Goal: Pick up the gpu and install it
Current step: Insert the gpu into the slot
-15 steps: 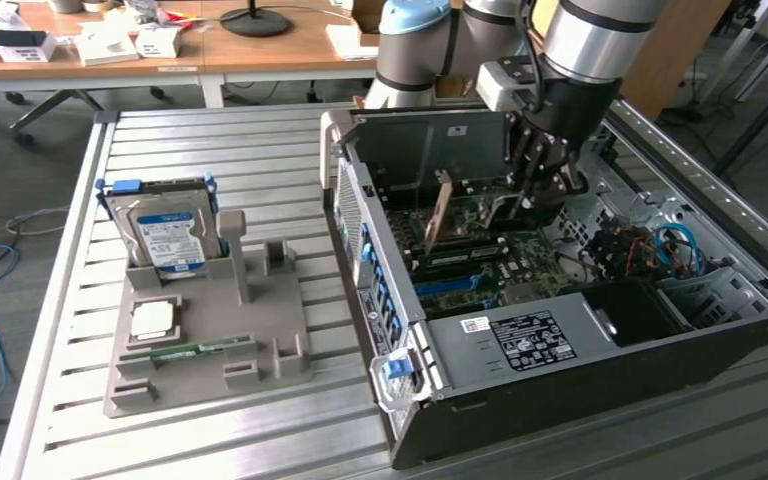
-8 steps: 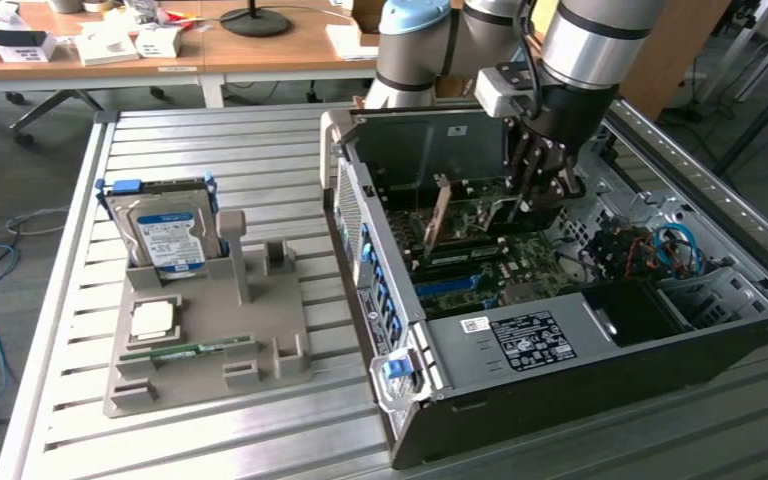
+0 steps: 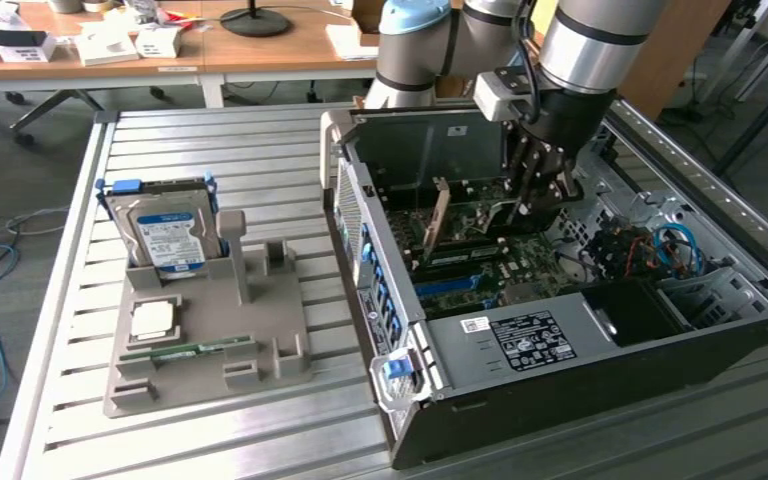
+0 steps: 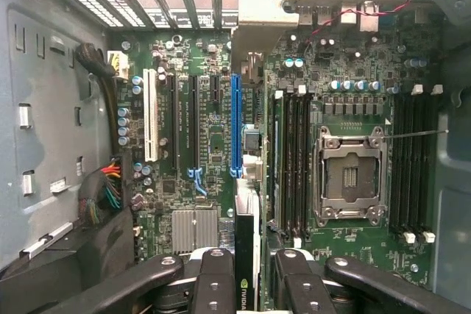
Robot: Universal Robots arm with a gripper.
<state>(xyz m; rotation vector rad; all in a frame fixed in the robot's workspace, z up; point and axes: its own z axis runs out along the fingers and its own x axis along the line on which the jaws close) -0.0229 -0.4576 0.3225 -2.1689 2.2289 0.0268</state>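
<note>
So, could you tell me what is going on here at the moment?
The robot arm's gripper is inside the open computer case, holding the gpu edge-on between its fingers. The card hangs over the motherboard, roughly in line with the blue slot, and does not look seated yet. The hard drive stands in the grey holder beside the case.

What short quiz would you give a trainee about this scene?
1. True or false: the hard drive stands in the grey holder, outside the computer case.
2. What is the gripper clamped on? A: the gpu; B: a memory stick; C: a cable.
3. Fill in: the long slot in line with the gpu is ___ in colour.
Key: 1 true; 2 A; 3 blue.
</note>
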